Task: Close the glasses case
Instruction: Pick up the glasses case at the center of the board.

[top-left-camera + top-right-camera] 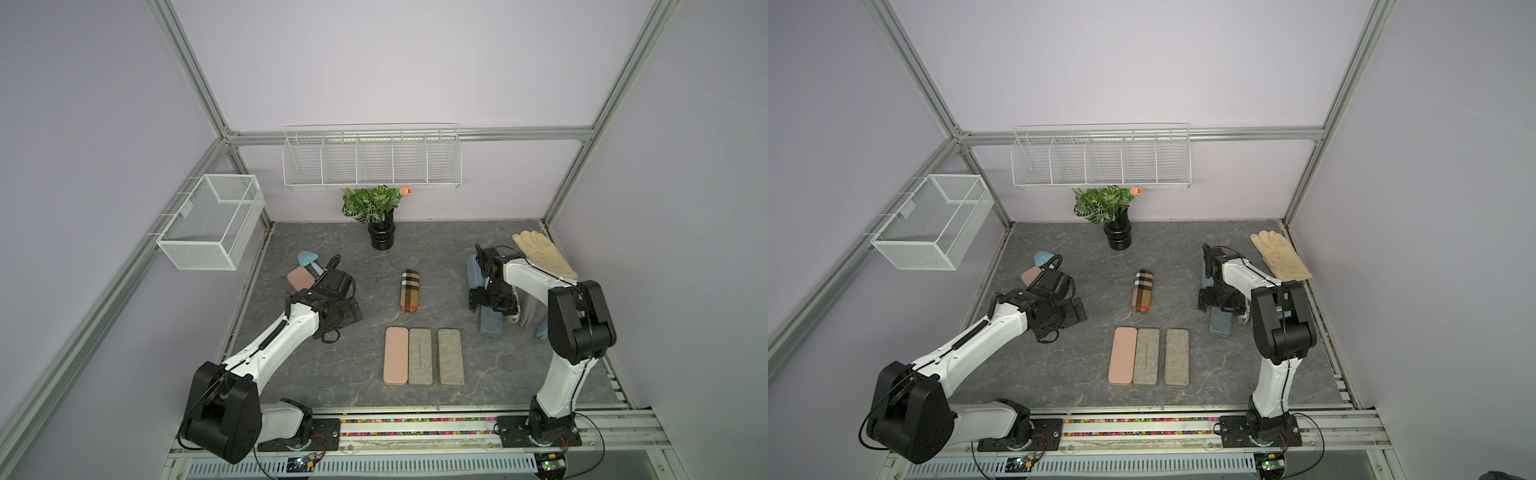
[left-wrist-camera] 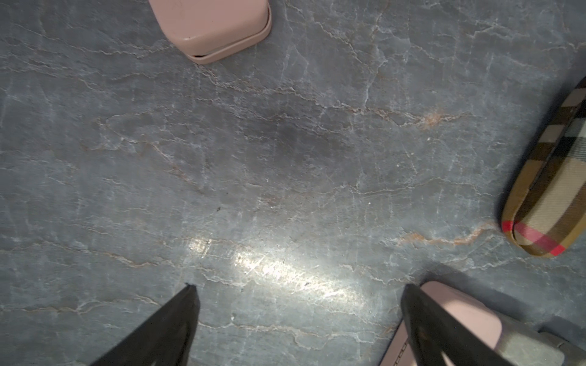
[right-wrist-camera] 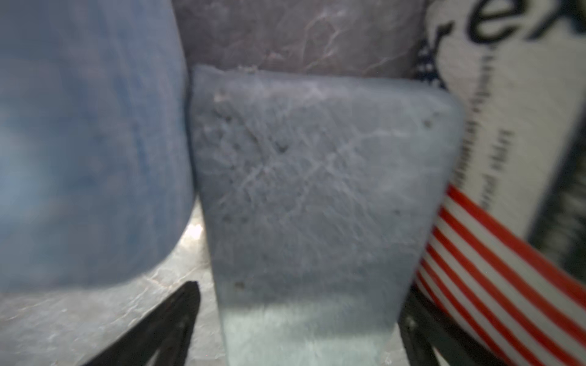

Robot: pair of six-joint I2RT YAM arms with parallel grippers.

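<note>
A grey-blue glasses case (image 1: 492,328) (image 1: 1221,328) lies on the right side of the table, its flat felt-like top (image 3: 317,190) filling the right wrist view. My right gripper (image 1: 493,308) (image 3: 301,291) is low over it and open. Its two fingers straddle the case's width, and table shows between one finger and the case side. I cannot tell whether the lid is fully down. My left gripper (image 1: 351,318) (image 2: 299,286) hangs open over bare table at the left, holding nothing.
A blue case (image 1: 473,270) and a red-striped printed pouch (image 3: 475,285) flank the grey-blue case. A plaid case (image 1: 409,296) lies mid-table. A pink case and two grey ones (image 1: 419,356) lie in a row in front, with another pink case (image 2: 215,28) at left. A glove (image 1: 544,253) and a potted plant (image 1: 380,216) sit behind.
</note>
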